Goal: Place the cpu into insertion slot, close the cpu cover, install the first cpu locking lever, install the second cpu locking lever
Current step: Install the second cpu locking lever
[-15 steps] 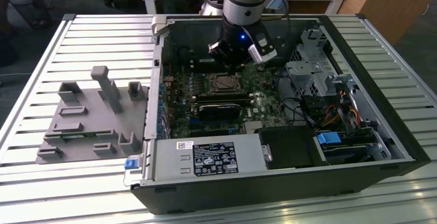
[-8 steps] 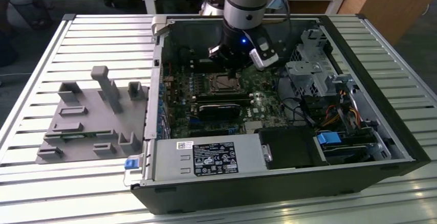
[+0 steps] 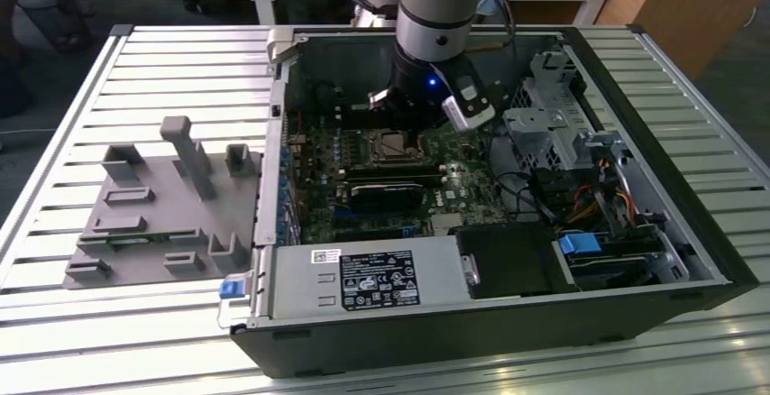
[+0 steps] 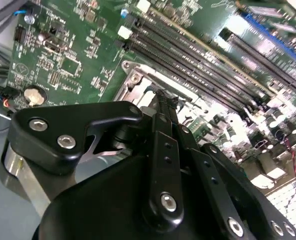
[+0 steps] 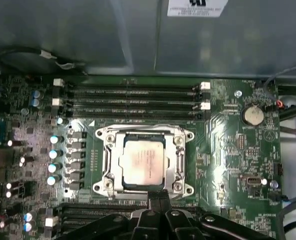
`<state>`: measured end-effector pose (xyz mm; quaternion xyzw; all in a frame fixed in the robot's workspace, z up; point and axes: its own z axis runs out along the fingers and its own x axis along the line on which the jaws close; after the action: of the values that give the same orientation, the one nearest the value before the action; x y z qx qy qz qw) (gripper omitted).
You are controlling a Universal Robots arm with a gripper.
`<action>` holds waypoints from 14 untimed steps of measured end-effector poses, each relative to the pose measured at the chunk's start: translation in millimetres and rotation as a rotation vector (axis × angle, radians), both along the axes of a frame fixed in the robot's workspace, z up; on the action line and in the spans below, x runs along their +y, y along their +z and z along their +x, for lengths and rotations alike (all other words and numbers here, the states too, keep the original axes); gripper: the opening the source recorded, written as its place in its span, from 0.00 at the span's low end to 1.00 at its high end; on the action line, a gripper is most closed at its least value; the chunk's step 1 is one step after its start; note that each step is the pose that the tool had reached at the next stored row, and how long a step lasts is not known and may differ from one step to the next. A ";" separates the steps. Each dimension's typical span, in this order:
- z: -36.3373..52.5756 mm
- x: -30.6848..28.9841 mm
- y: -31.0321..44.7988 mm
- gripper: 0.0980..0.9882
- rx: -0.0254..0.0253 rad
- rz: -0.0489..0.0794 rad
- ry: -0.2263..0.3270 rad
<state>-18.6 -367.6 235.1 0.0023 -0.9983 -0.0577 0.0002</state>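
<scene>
With the cpu point(image 5: 141, 161) seated in its socket under the closed cpu cover point(image 5: 177, 150), we keep the gripper point(image 5: 158, 196), fingers pressed together, just beside the cover's edge; lever work wants slow, square pressure.

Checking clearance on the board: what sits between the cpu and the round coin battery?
In the first wrist view, the cpu cover's metal frame, then bare green board, separates the cpu from the coin battery.

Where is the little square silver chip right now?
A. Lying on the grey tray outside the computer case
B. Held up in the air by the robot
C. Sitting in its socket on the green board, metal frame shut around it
C: in the first wrist view the cpu lies flat in the socket, framed by the cpu cover.
</scene>
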 end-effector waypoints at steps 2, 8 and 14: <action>-2.1 -1.5 -0.1 0.03 0.0000 0.000 0.000; -11.3 -6.8 -0.5 0.03 0.0000 0.002 0.000; -23.0 -10.0 -1.6 0.03 -0.0001 0.003 0.000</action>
<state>-41.5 -377.6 233.5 0.0023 -0.9982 -0.0591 0.0002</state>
